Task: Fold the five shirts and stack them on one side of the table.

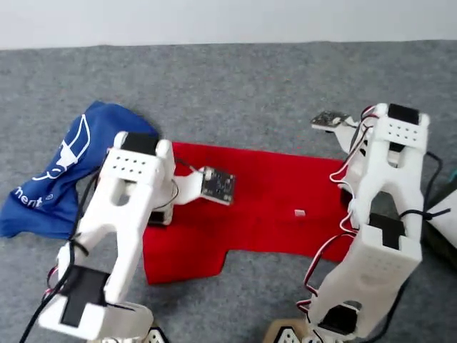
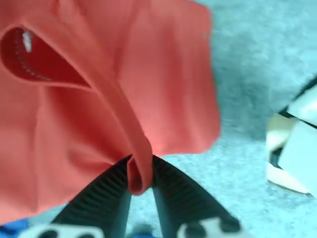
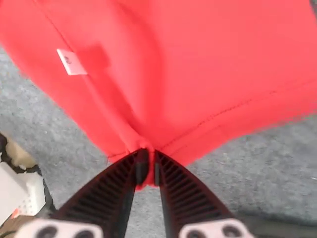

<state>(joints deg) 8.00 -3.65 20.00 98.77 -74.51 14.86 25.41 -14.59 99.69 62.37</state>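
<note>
**Both grippers pinching the red shirt**

The grey table holds a red shirt spread across the middle, between the two arms. A blue shirt lies crumpled on the left side of the table, just beside the left arm. The left gripper has its jaws clamped on a raised fold of the red shirt, near the neck opening. The right gripper has its jaws closed on a pinch of the red shirt's edge. A small white label sits on the red cloth near the right gripper.

A red shirt lies spread on the table, white tag showing; a crumpled blue shirt, white-printed, sits just beside it.
</note>
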